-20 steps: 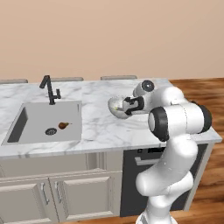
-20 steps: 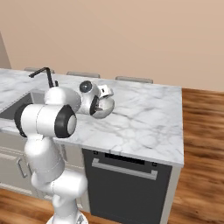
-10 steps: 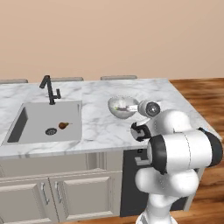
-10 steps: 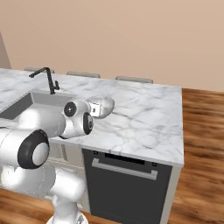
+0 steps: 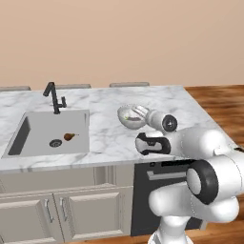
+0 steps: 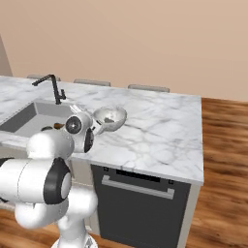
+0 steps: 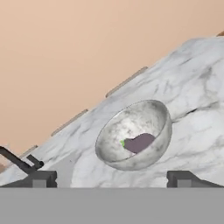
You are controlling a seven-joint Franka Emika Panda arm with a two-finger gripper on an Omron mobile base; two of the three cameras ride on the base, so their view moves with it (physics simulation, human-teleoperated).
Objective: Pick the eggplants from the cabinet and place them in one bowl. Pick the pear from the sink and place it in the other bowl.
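One eggplant (image 7: pixel 139 142) lay in the bowl (image 7: pixel 162 131) on the marble counter (image 5: pixel 105 138), and the pear (image 5: pixel 69 137) sat by the sink (image 5: pixel 28 128) drain. The gripper (image 7: pixel 113 178), jaws wide and empty, seemingly needed backing clear before swinging toward its next target.

The sink (image 5: pixel 47 131) is set into the counter (image 5: pixel 105 143) at its left part; the faucet (image 5: pixel 55 97) stands at the sink's back rim; the pear (image 5: pixel 70 137) lies in the sink, just beside the drain (image 5: pixel 55 142) on its right; the bowl (image 5: pixel 131 116) sits on the counter to the right of the sink, well apart from it; an eggplant (image 7: pixel 139 142) lies in that bowl; the gripper (image 7: pixel 111 178) hangs before the bowl, on the near side away from the wall; cabinet doors (image 5: pixel 62 214) stand below the sink; the dishwasher (image 6: pixel 140 206) is below the counter, right of the sink.
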